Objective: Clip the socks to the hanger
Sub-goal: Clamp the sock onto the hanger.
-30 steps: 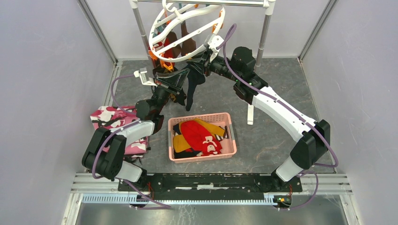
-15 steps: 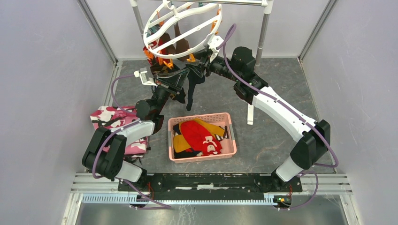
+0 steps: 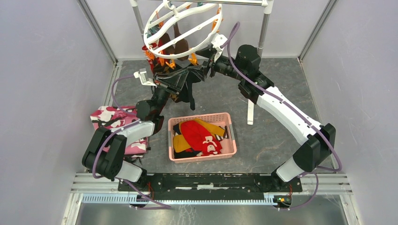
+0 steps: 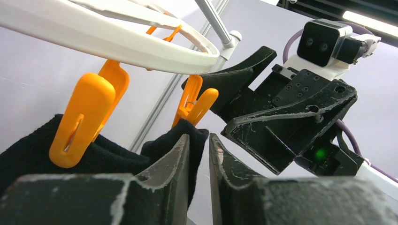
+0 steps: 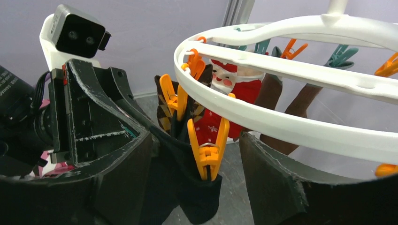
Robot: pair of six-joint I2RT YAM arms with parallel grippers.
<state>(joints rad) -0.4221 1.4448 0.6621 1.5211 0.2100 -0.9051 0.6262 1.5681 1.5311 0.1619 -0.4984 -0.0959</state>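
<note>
The hanger (image 5: 281, 123) is seen hung in the upper centre of the top view, and a black sock (image 5: 197, 199) is held under its rim by an orange clip (image 5: 205, 150). The right tool (image 5: 195, 138) is spread wide to either side of that clip, while the left tool (image 4: 199, 138) is parted by only a narrow gap, with the black sock seen between its fingers. More socks (image 3: 197, 136) are heaped in the pink basket (image 3: 202, 156) at the middle of the worktop (image 3: 272, 140).
</note>
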